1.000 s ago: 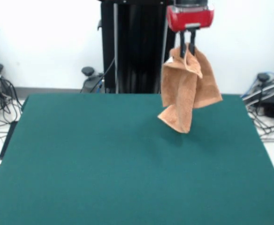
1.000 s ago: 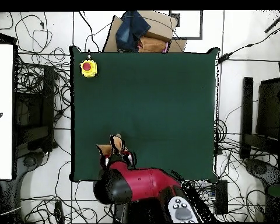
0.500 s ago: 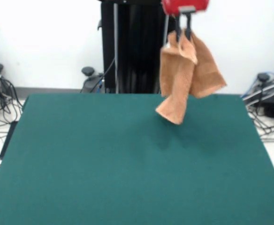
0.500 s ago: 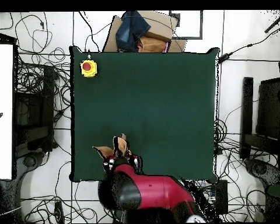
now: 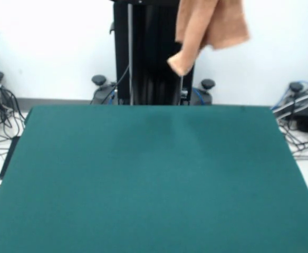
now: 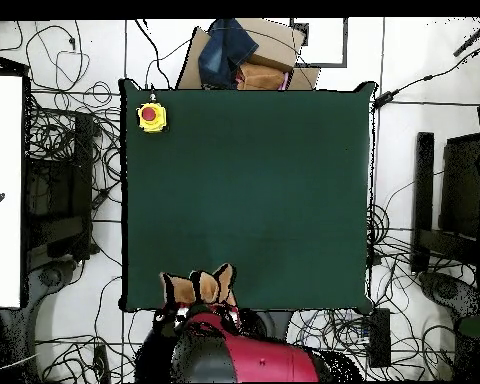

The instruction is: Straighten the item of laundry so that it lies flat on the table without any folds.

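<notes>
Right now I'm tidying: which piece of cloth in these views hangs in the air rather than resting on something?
The orange-tan towel: it hangs clear above the green table. The dark blue cloth lies on cardboard beyond the table's edge.

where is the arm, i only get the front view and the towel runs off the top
Observer: Overhead, the arm sits at the table's edge by the robot's base, with the towel bunched just ahead of it.
Operator: is the towel over the table or off it
Observer: Its visible tips lie just inside that edge, close to one corner; the arm hides the rest.
Operator: anything else on the table
Observer: A yellow button box with a red cap, in the corner away from the base, on the towel's side.
</notes>
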Robot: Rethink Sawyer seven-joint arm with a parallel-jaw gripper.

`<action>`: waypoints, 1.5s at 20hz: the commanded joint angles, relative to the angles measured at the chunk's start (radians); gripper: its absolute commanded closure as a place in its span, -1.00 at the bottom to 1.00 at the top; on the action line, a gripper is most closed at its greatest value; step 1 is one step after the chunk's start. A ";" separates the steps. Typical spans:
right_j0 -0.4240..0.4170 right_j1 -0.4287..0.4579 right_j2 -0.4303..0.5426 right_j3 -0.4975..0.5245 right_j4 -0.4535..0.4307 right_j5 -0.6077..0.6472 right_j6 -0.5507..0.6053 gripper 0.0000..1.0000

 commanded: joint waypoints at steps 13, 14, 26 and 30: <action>-0.011 0.370 0.005 -0.028 -0.262 -0.547 0.010 1.00; -0.005 0.386 -0.003 -0.035 -0.272 -0.561 0.019 1.00; 0.029 0.544 -0.037 -0.123 -0.336 -0.656 0.056 1.00; 0.048 0.606 -0.059 -0.176 -0.360 -0.684 0.061 1.00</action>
